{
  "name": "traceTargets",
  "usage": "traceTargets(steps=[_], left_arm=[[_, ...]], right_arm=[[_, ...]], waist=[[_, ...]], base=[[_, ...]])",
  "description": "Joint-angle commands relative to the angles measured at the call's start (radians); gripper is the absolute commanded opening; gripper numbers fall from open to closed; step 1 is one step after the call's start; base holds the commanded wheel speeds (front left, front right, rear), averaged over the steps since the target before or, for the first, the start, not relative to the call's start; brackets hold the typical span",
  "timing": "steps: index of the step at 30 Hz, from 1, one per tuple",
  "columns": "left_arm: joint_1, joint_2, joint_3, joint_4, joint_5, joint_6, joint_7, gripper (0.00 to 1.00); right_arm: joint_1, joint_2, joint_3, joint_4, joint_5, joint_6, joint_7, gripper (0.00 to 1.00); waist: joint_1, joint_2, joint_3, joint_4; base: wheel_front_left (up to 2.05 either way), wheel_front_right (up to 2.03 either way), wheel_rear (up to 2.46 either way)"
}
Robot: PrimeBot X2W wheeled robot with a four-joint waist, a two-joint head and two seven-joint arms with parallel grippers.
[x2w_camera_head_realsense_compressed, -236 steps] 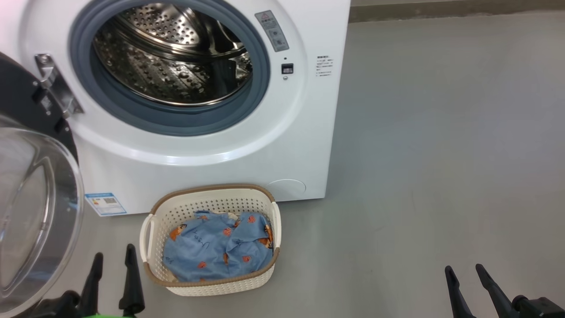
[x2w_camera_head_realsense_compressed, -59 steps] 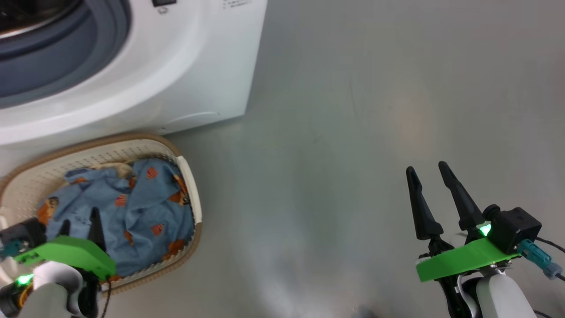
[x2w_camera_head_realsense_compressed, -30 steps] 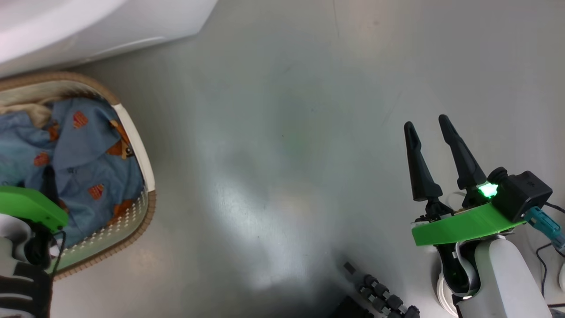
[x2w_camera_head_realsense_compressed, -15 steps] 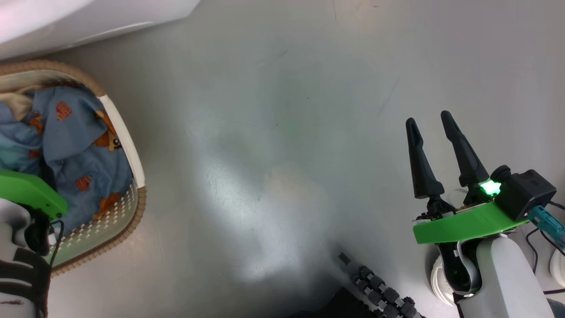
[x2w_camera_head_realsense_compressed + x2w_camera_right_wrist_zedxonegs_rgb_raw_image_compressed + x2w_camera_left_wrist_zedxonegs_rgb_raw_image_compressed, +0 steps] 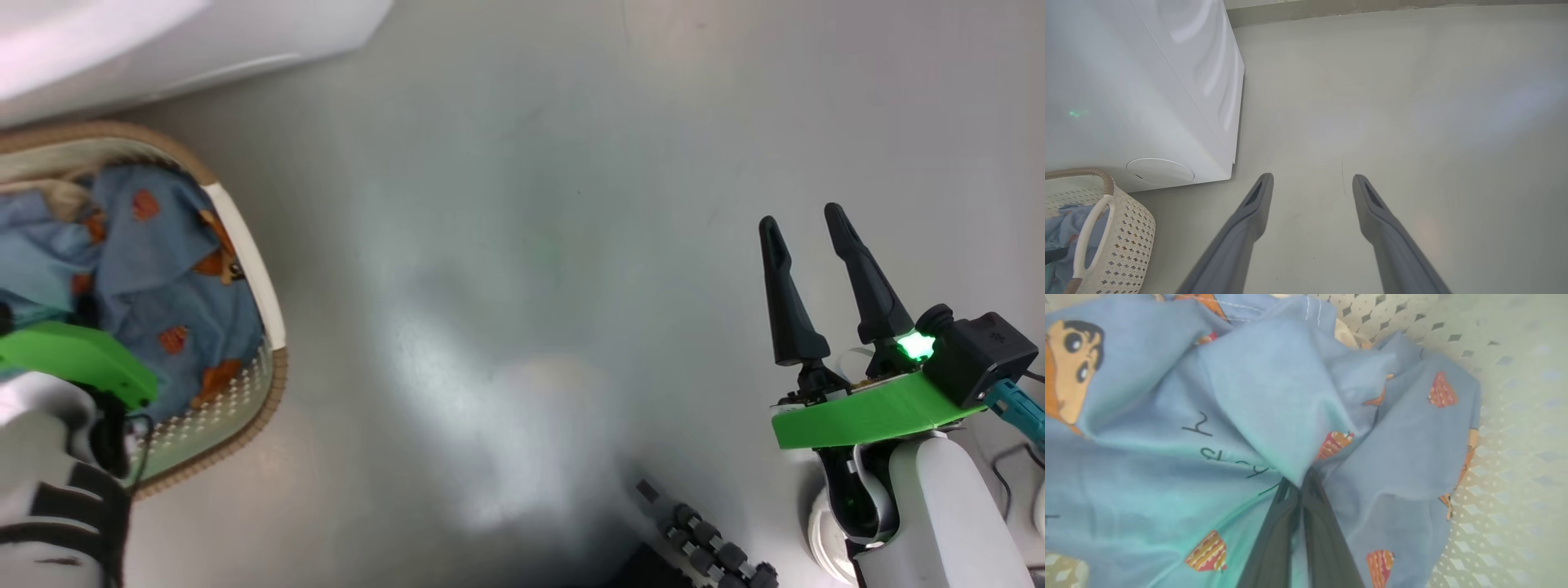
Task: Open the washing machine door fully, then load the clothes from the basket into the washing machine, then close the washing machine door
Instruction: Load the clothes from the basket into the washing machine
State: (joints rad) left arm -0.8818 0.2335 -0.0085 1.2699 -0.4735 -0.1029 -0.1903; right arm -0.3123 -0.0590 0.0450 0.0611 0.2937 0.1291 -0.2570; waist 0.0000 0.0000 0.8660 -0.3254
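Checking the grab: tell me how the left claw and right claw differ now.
The left claw is shut, fingers pressed together; the right claw is open, fingers well apart. The left claw pinches the clothes inside the basket; the right claw holds nothing, over the floor. Both have two long dark fingers.

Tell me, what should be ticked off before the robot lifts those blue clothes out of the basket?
1. Left gripper shut on the clothes: ok, a blue fold is pinched between its fingers.
2. Clothes lying inside the basket: ok.
3. Right gripper open, over bare floor, apart from the basket: ok.
4. Washing machine close beside the basket: ok.
5. Washing machine door fully open: cannot tell.
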Motion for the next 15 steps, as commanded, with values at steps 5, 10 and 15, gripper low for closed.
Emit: traceTargets(steps=[5,10,15], left_arm=[[0.102,-0.02,0.01,-0.028,-0.023,-0.019,-0.058,0.0],[0.2,-0.061,0.025,-0.126,-0.039,-0.025,-0.071,0.0],[0.351,-0.104,0.073,-0.3,-0.035,-0.027,-0.071,0.0]], right_arm=[[0.028,-0.024,0.003,-0.01,-0.004,0.002,-0.005,1.0],[0.056,-0.037,-0.004,-0.005,-0.012,0.002,-0.005,1.0],[0.101,-0.051,-0.007,0.006,-0.019,0.002,-0.005,1.0]], waist=[[0.0,0.0,-0.117,0.059],[0.0,0.0,-0.232,0.106],[0.0,0.0,-0.36,0.145]], base=[[0.0,0.0,0.0],[0.0,0.0,0.0],[0.0,0.0,0.0]])
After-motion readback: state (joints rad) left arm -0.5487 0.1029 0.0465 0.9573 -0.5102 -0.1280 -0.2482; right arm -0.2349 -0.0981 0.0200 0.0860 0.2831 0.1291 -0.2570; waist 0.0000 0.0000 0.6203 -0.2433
